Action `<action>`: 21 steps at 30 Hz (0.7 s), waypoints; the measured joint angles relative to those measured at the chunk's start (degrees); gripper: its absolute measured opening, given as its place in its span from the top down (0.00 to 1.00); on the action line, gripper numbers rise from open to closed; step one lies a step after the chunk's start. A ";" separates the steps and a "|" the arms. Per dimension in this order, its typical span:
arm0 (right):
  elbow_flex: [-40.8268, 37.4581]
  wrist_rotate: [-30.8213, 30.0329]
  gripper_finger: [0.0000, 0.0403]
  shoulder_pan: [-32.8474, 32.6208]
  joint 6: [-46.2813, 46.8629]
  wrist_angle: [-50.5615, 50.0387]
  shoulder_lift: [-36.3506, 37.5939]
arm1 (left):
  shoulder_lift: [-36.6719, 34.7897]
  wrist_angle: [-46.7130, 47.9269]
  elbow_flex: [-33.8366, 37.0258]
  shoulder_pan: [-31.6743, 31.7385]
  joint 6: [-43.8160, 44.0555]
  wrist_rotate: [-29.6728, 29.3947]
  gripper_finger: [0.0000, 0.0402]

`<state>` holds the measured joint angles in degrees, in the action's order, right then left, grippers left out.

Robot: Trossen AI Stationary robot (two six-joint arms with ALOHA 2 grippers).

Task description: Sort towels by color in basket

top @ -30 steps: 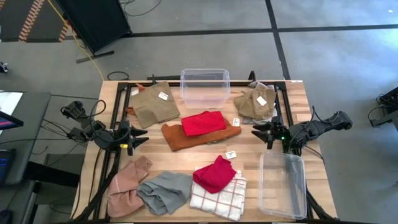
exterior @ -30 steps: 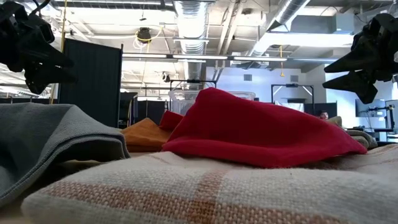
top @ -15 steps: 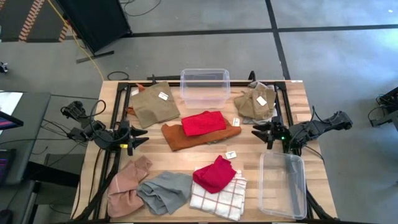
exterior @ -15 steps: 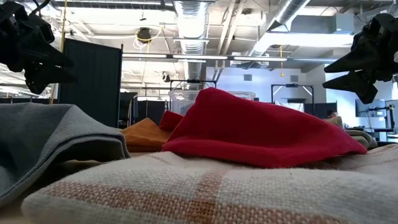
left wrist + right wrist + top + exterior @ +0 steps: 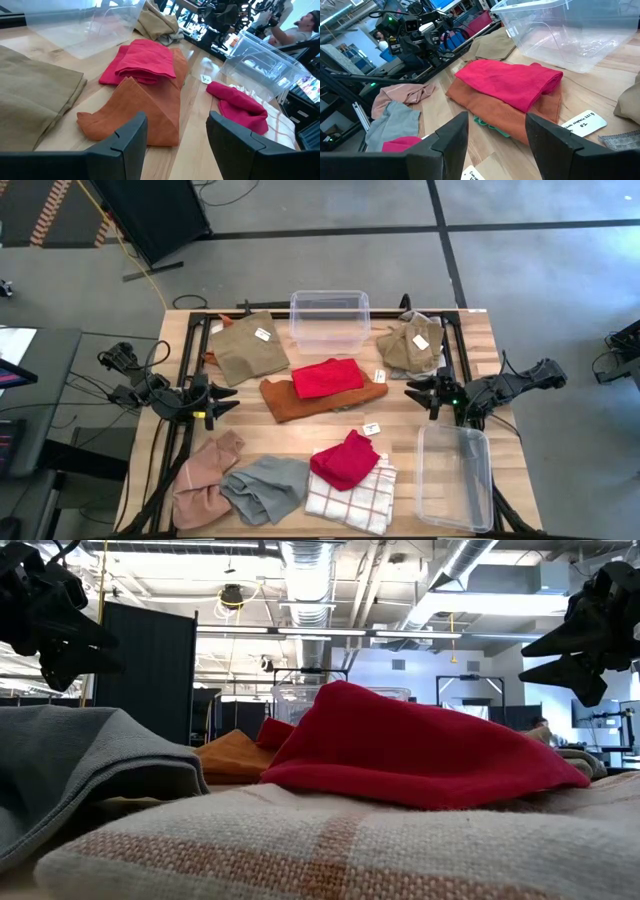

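Observation:
Several small towels lie spread over the wooden table. A red towel (image 5: 327, 377) rests on a rust-orange one (image 5: 300, 401) at the table's middle. A second red towel (image 5: 345, 459) sits on a white checked cloth (image 5: 352, 496) near the front edge, beside a grey towel (image 5: 263, 488) and a pink one (image 5: 204, 478). A tan towel (image 5: 246, 347) lies far left, a beige one (image 5: 412, 345) far right. My left gripper (image 5: 224, 406) hovers open at the table's left side, my right gripper (image 5: 420, 391) open at the right side. Neither touches anything.
A clear plastic bin (image 5: 330, 319) stands at the far edge's middle and another clear bin (image 5: 455, 477) at the near right corner. Small white tags (image 5: 372, 427) lie on the wood. A black frame rail (image 5: 185, 430) runs along the table's left side.

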<state>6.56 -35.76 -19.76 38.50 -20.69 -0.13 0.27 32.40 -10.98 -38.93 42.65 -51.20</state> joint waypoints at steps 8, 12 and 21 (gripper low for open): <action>-0.01 0.00 0.45 0.00 0.00 -0.02 -0.01 | 0.00 -0.02 -0.02 0.01 0.00 0.01 0.52; 0.00 -0.01 0.45 0.01 0.00 -0.02 0.01 | -0.02 -0.05 -0.02 0.02 0.05 0.02 0.52; 0.00 0.01 0.45 0.01 0.00 -0.02 0.01 | -0.01 -3.34 0.17 0.02 -2.43 -1.08 0.52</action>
<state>6.57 -35.75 -19.75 38.50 -20.71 -0.12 0.26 29.06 -10.81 -38.92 40.22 -52.27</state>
